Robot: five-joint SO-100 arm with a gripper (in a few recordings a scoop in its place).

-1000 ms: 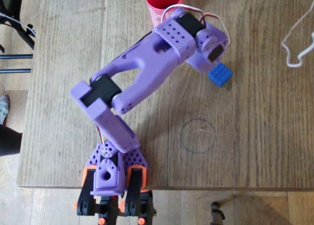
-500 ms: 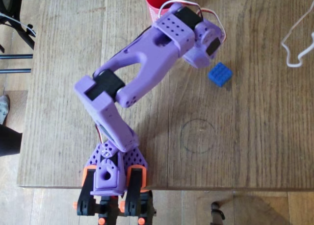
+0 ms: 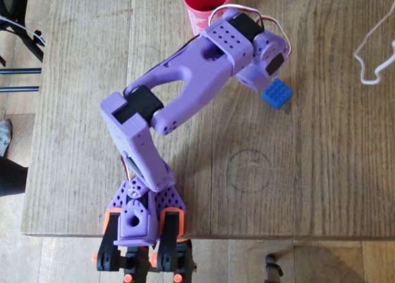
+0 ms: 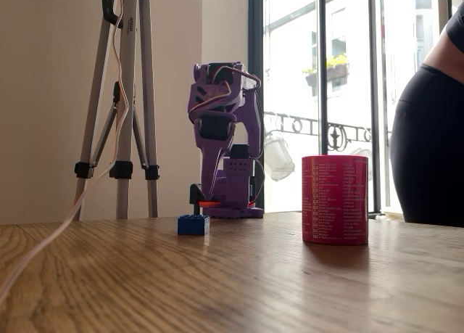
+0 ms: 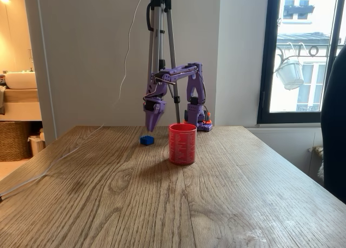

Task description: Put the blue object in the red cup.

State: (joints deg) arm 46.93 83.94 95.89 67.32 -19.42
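Observation:
The blue object (image 3: 276,94) is a small studded brick lying flat on the wooden table, also seen in both fixed views (image 4: 193,225) (image 5: 146,140). The red cup (image 3: 205,2) stands upright at the far table edge in the overhead view, to the brick's right in both fixed views (image 4: 335,199) (image 5: 182,143). My purple arm reaches out, and its wrist (image 3: 262,55) sits between cup and brick, covering the fingers from above. The gripper (image 5: 151,128) points straight down, a short way above the brick and slightly to its right. It tapers to a point with no gap and holds nothing.
A white cable (image 3: 373,55) lies at the table's right side in the overhead view. A tripod (image 5: 162,42) stands behind the arm's base (image 3: 139,218). A person (image 4: 431,130) stands beside the table. A faint drawn circle (image 3: 249,170) marks the tabletop.
The wrist came down slightly. Brick and cup have not moved.

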